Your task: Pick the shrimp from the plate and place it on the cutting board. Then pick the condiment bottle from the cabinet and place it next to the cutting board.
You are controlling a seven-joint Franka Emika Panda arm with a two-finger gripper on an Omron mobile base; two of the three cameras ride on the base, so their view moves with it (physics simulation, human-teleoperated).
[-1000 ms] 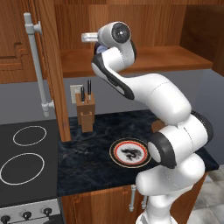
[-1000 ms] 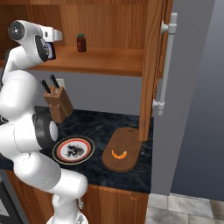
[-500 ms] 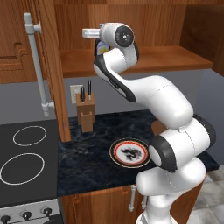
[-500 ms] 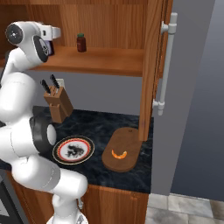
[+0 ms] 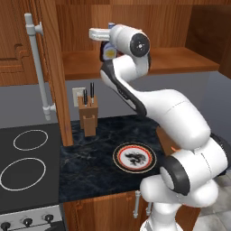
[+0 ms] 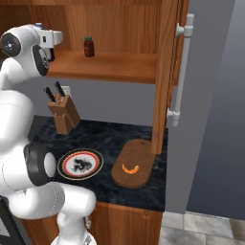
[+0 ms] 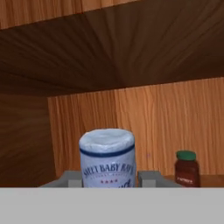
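Starting at the left of the left base view, a black stovetop [image 5: 27, 167] with two white rings sits beside a dark marbled counter [image 5: 90, 167], and a long white bar handle [image 5: 38, 72] hangs on the open door of the brown wooden cabinet [image 5: 180, 63]. A wooden knife block [image 5: 88, 115] stands upright at the back of the counter. To its right, the round plate [image 5: 134, 158] with a red-orange and black rim lies flat, with no food on it. Further right, seen from the right base view, the shrimp [image 6: 130, 168] lies on the cutting board [image 6: 134, 162], just beside the plate. The white arm reaches up to the cabinet shelf, where the gripper [image 5: 108, 48] is at the condiment bottle [image 7: 107, 157]. In the hand view the bottle's pale cap and label stand between the two fingertips [image 7: 70, 178], which flank it closely; whether they are actually pressing it cannot be told. A small red jar [image 7: 187, 168] with a dark lid stands further right on the same shelf, well apart from the bottle.
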